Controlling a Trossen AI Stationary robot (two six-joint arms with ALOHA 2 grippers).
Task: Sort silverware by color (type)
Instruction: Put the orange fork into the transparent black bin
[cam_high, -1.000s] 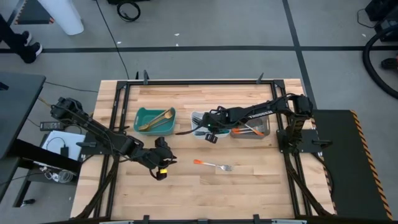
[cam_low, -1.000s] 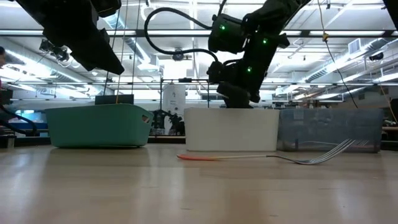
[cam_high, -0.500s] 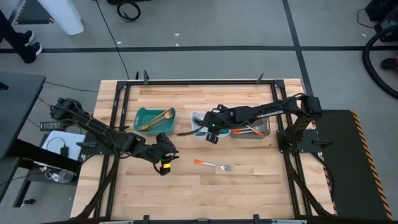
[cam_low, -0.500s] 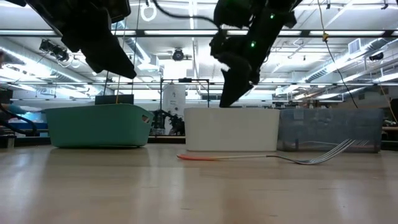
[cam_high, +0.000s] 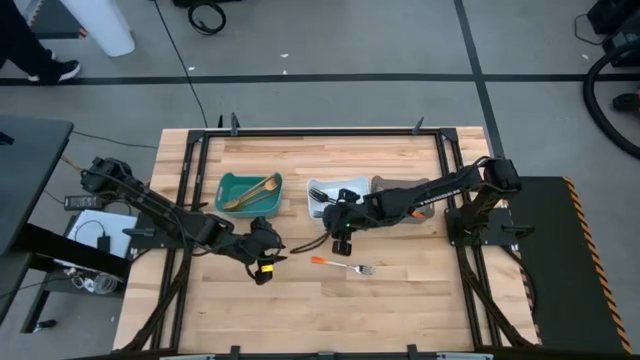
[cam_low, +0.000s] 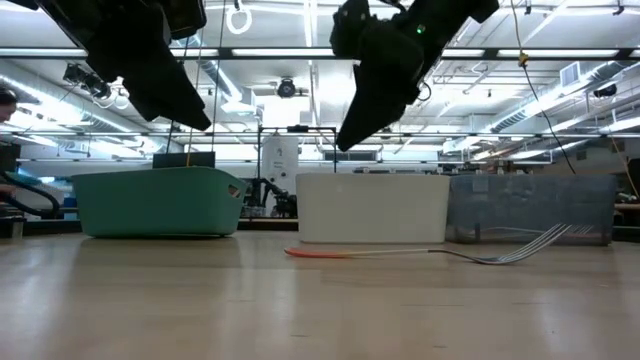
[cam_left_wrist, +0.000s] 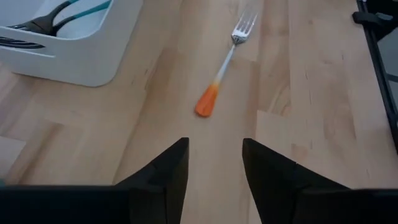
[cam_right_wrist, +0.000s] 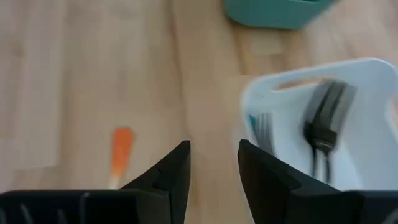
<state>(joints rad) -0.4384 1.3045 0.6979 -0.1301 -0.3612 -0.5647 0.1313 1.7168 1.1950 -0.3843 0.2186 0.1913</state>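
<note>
- The right pincer (cam_high: 343, 232) has pulled back off the white bin (cam_high: 318, 189) toward the near side of the desk (cam_high: 400, 300); a moment ago it was over that bin. Its fingers stand apart with nothing between them.
- The white bin now holds dark-headed utensils (cam_right_wrist: 323, 124), one with a teal handle, so that drop looks finished to me.
- The left pincer (cam_high: 264, 262) has opened partway over the last second and holds nothing; it has edged right and hangs near the middle of the desk, aimed at the last loose piece.
- That piece is the orange-handled fork (cam_high: 342, 264): it lies flat on the bare wood, near side of the bins, handle to the left, tines to the right. It is slim, with a bright metal shaft and slightly raised tines.
- The teal bin (cam_high: 232, 184) at the left holds gold-coloured cutlery (cam_high: 252, 192).
- One fork left to sort, I would judge.
</note>
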